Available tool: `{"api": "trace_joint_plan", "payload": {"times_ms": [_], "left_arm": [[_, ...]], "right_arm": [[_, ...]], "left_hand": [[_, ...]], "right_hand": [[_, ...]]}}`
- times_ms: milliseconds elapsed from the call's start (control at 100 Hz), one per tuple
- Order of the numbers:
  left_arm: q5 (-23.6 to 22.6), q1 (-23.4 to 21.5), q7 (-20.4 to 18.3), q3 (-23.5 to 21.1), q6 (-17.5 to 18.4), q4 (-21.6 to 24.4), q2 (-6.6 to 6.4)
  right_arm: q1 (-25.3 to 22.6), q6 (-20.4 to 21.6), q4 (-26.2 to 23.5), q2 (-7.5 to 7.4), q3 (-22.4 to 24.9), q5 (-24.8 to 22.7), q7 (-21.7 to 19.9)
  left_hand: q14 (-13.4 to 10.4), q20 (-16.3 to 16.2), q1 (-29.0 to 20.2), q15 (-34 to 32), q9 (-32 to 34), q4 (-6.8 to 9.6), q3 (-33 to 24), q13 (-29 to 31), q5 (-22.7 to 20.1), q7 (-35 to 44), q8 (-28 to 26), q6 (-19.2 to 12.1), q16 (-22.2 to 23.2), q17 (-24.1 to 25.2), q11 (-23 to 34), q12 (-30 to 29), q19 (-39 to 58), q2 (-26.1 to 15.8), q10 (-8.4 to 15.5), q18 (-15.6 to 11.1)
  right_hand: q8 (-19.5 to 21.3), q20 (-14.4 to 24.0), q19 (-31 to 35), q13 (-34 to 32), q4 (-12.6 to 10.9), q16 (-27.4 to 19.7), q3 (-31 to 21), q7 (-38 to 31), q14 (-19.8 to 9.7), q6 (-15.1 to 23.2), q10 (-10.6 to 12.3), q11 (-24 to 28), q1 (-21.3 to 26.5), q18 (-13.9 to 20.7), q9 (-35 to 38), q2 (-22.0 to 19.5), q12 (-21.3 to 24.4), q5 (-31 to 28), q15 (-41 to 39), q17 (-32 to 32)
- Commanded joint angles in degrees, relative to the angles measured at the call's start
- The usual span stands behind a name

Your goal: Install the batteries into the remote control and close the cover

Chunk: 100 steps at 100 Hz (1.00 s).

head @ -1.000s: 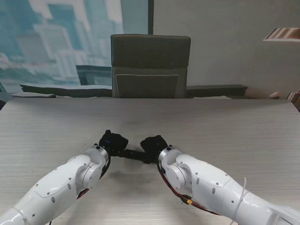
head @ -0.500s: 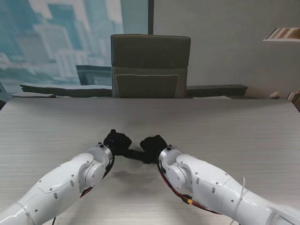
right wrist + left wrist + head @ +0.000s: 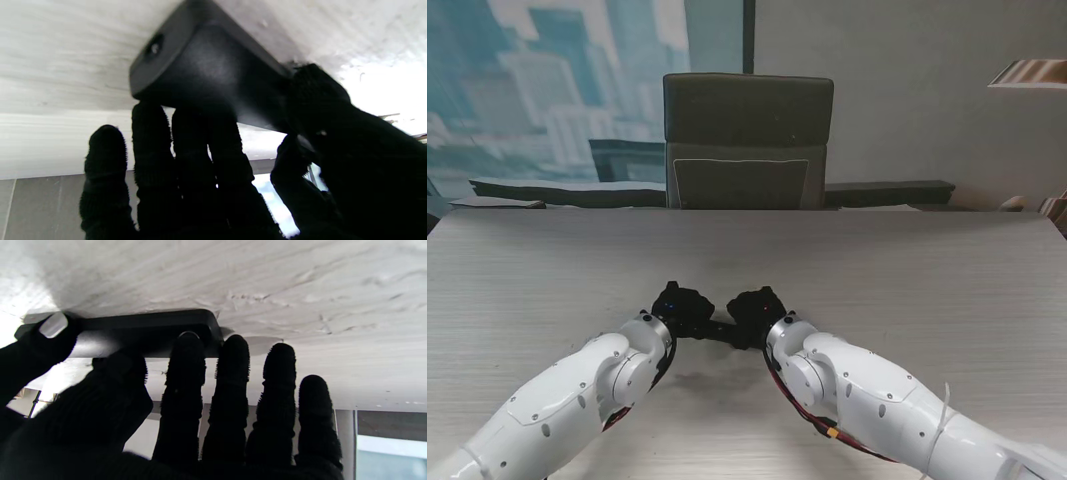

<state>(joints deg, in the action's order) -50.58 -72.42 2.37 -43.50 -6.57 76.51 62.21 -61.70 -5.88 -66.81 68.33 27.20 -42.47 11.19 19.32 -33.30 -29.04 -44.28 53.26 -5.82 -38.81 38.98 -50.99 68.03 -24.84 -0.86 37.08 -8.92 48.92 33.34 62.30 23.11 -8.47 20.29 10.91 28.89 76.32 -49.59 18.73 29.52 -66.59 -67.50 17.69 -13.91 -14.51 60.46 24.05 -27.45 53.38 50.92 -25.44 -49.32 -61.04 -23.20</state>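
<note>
Black-gloved left hand (image 3: 677,305) and right hand (image 3: 757,310) sat side by side at the middle of the pale wood-grain surface (image 3: 927,270), arms coming in from the near corners. Between them lay the remote control (image 3: 717,328), a dark bar whose long axis ran left-right across the stand view, one end under each hand. Left wrist view showed the remote control (image 3: 143,330) lying flat on the surface (image 3: 300,290), left hand (image 3: 206,400) with fingers spread and straight, index and middle tips touching its near edge at one end, thumb on the same edge; resting against it, not clamped. Right wrist view showed the other end of the remote control (image 3: 200,66), right hand (image 3: 186,173) with fingertips under that end and thumb laid against its side, a loose pinch on the body. Neither hand was nearer; both were already on it. Batteries and cover could not be made out. Farther off, a dark chair (image 3: 747,140) stood behind the surface.
</note>
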Motion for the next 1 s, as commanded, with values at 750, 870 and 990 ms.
{"api": "trace_joint_plan", "payload": {"times_ms": [750, 870, 990], "left_arm": [[5.8, -6.3, 8.3, -14.4, 2.1, 5.6, 2.29], [10.2, -5.8, 5.4, -15.7, 4.5, 6.3, 2.38], [17.7, -4.9, 4.9, -16.4, 8.7, 4.8, 3.38]], "right_arm": [[-15.1, 3.1, -17.3, -3.42, 22.3, -9.7, 7.0], [-17.8, 5.7, -20.0, -3.52, 26.9, -7.5, 5.7], [-19.7, 10.4, -20.9, -3.47, 31.3, -4.9, 5.5]], "left_hand": [[-0.6, 5.7, 3.1, 21.1, -24.2, 4.31, 16.4, -15.8, 22.2, -46.9, 9.0, 6.8, -10.4, 8.9, -29.8, -15.9, -14.8, -7.2, -3.5, -0.2], [-0.9, 6.3, 2.3, 24.0, -26.5, 4.93, 21.7, -17.8, 23.6, -49.6, 9.3, 6.4, -11.9, 9.8, -32.2, -17.1, -18.0, -9.1, -3.8, -0.4], [-0.9, 6.5, 0.4, 26.3, -27.6, 5.77, 25.8, -19.3, 22.2, -50.3, 8.4, 6.4, -12.9, 10.8, -33.4, -17.5, -21.4, -9.5, -4.1, -0.3]], "right_hand": [[7.8, -7.9, -12.4, 15.3, -10.5, -3.3, 5.9, 19.8, -0.7, 5.1, -2.0, -7.9, -11.3, -0.9, -21.0, -8.9, 0.6, 20.8, 15.6, 11.2], [7.5, -8.1, -13.7, 16.9, -10.5, -5.6, 7.3, 21.1, -0.2, 6.4, -2.5, -11.3, -12.2, -0.6, -23.3, -9.3, 1.9, 23.8, 20.8, 11.7], [7.2, -8.0, -16.7, 18.1, -10.1, -8.3, 7.2, 21.5, -0.4, 11.9, -1.5, -15.0, -13.0, 0.1, -25.7, -8.4, 3.3, 28.3, 26.8, 12.0]]}}
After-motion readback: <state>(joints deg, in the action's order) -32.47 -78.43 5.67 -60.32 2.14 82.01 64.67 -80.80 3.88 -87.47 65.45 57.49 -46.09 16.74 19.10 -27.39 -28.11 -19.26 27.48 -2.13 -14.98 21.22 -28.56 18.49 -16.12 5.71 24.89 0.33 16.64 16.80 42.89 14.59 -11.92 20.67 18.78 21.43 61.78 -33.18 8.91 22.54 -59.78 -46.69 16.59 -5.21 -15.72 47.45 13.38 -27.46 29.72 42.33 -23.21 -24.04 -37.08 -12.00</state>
